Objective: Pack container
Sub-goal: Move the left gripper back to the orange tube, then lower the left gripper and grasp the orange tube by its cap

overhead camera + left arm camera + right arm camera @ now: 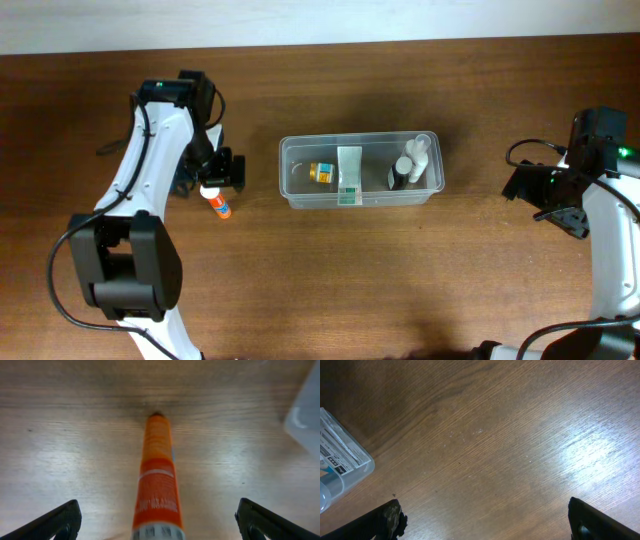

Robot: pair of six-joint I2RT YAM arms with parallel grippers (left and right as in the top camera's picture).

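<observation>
Nearest us the table [400,290] is bare brown wood with a fine grain running side to side, and glare whitens it in both wrist views; a little farther, on our left, the left gripper [159,520] hangs low with its fingers spread wide, and the orange tube [219,205] stands upright on the wood between them, touched by neither; on our right the right gripper [487,522] is likewise spread wide over bare wood, holding nothing; between the two arms, at mid-table, the container [290,172] sits upright, apart from both grippers and nearer the left one; inside it we see a yellow-labelled bottle [322,172], a white and green box [349,170], a dark bottle [397,179] and a white bottle [417,155]; beyond the table's far edge runs a pale strip [300,20], whether floor or wall we cannot tell.
</observation>
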